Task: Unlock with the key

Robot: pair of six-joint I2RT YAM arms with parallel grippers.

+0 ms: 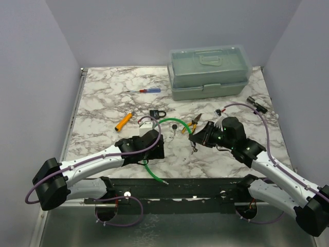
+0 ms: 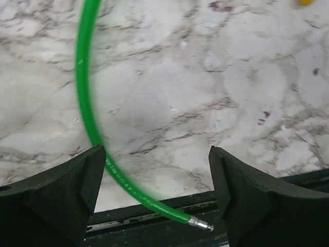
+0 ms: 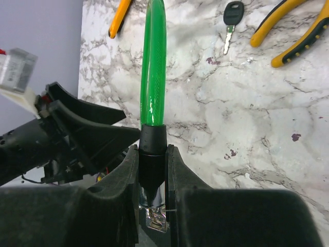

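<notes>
Black-headed, likely light, slick: pinch key (image 3: 232, 14) by head with wide left jaws, cable (image 3: 153, 62) clamped in right jaws.

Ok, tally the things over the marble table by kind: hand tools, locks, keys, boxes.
Hand tools: 3 (red-and-blue screwdriver, yellow-handled pliers, orange pen-shaped implement)
Locks: 2 (black padlock, green cable lock)
Keys: 1 (small dark-headed key)
Boxes: 1 (pale green plastic box)
Total: 7
</notes>
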